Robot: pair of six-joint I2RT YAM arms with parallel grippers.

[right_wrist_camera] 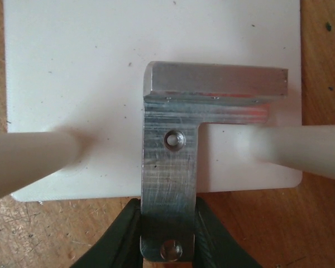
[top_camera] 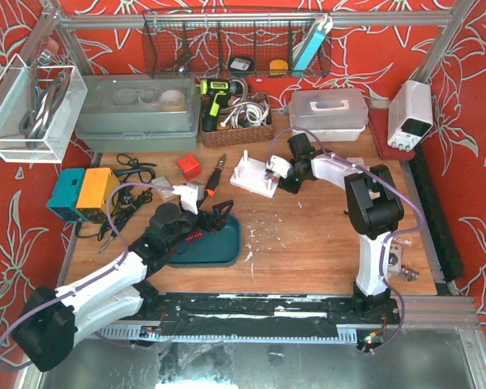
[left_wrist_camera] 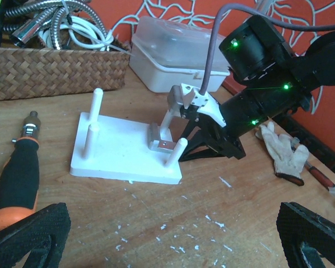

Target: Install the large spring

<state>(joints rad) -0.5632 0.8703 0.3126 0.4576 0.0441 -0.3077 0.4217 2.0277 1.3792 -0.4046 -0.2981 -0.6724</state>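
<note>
My right gripper [right_wrist_camera: 167, 240] is shut on the lower end of an L-shaped metal bracket [right_wrist_camera: 170, 162]. The bracket hangs over the right edge of the white base plate [right_wrist_camera: 72, 67], between two of its white pegs [right_wrist_camera: 33, 156]. From the left wrist view the bracket [left_wrist_camera: 163, 139] sits low by the plate [left_wrist_camera: 117, 151], with the right gripper [left_wrist_camera: 184, 146] behind it. My left gripper [left_wrist_camera: 170, 234] is open and empty above bare wood, left of the plate [top_camera: 255, 177]. A red coiled spring [top_camera: 196, 237] lies inside the teal tray, toward the back, partly hidden by my left arm.
An orange-and-black screwdriver [left_wrist_camera: 17, 173] lies left of the plate. Behind it stand a wicker basket [left_wrist_camera: 56, 70] and a white lidded box [left_wrist_camera: 173, 61]. A glove [left_wrist_camera: 282, 153] lies to the right. A red block [top_camera: 189, 167] and a teal-orange box [top_camera: 83, 193] sit at the left.
</note>
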